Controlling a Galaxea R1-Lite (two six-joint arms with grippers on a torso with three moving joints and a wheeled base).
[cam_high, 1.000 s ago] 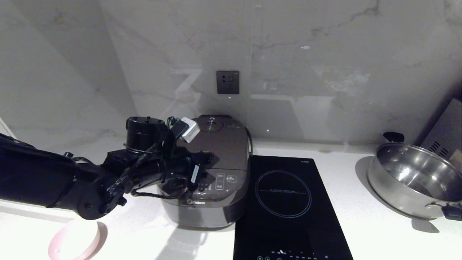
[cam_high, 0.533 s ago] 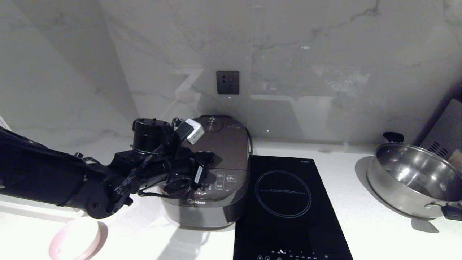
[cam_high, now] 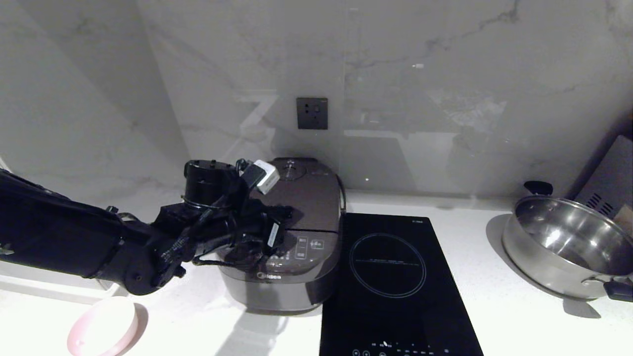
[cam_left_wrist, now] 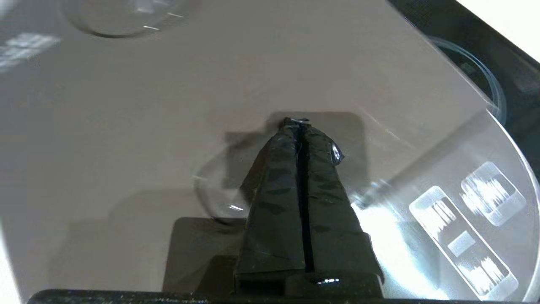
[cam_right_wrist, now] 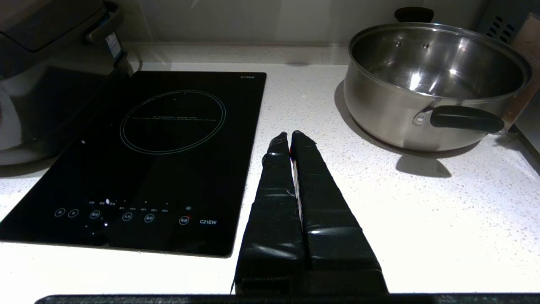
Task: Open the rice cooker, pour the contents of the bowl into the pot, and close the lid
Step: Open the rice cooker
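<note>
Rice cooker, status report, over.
Left gripper shut, tips over the lid, empty. Right gripper shut, parked above the counter. Rice cooker closed, bowl waiting front left. Nothing blocking.

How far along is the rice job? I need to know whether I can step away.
Nothing looks finished: the lid is down on the rice cooker. In hand: the left gripper, shut, has its tips on the lid near the front panel. The right gripper is shut and idle beside the hob. Left: opening, pouring from the bowl, closing.
</note>
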